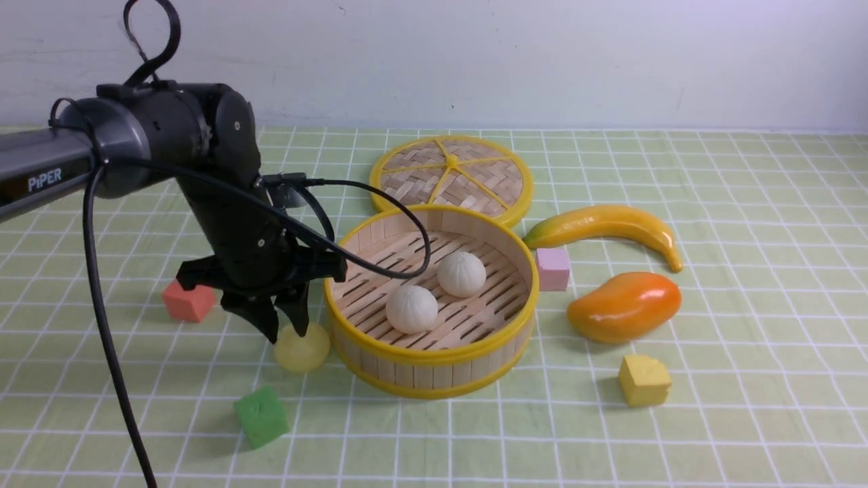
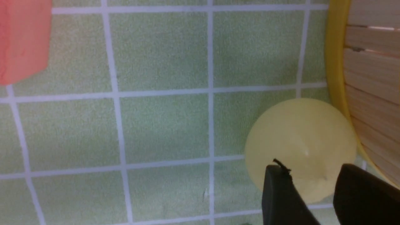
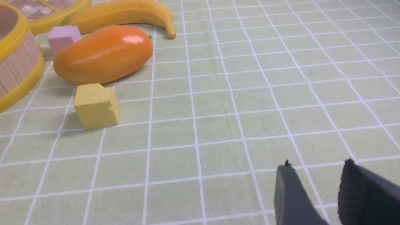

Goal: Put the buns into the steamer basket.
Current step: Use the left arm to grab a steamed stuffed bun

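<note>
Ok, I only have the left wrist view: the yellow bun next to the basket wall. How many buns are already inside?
Observer: Two off-white buns lie on the slatted floor of the steamer basket, with free floor around them.
Operator: Anything near the yellow one that I can't see from here?
Observer: A green cube sits on the cloth, nearer the robot than the yellow bun and apart from it.
</note>
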